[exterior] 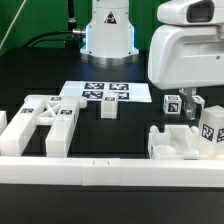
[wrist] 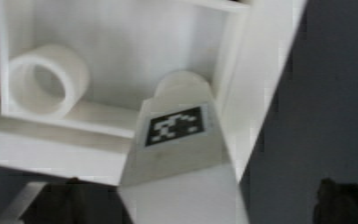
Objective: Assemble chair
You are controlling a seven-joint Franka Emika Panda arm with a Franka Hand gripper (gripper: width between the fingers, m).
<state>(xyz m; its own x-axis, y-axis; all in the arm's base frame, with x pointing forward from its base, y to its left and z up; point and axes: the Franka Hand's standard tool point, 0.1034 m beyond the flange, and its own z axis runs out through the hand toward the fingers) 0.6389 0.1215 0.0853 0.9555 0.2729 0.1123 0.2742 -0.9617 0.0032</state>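
1. Running along the near edge of the counter (exterior: pixel 35 80), a long white rail (exterior: pixel 100 172) is closing off the front. The marker board (exterior: pixel 105 93) is lying mid-counter, with a short post (exterior: pixel 108 108) just before it.
2. A cross-braced frame (exterior: pixel 48 122) is resting at the exterior view's left, well apart from the arm.
3. A blocky chair part (exterior: pixel 172 142) is sitting at the exterior view's right; its walled recess is holding a round ring (wrist: pixel 43 80).
4. The tool (wrist: pixel 194 205) is hanging low there, fingers spread either side of a tagged post (wrist: pixel 176 128), seemingly not touching it.
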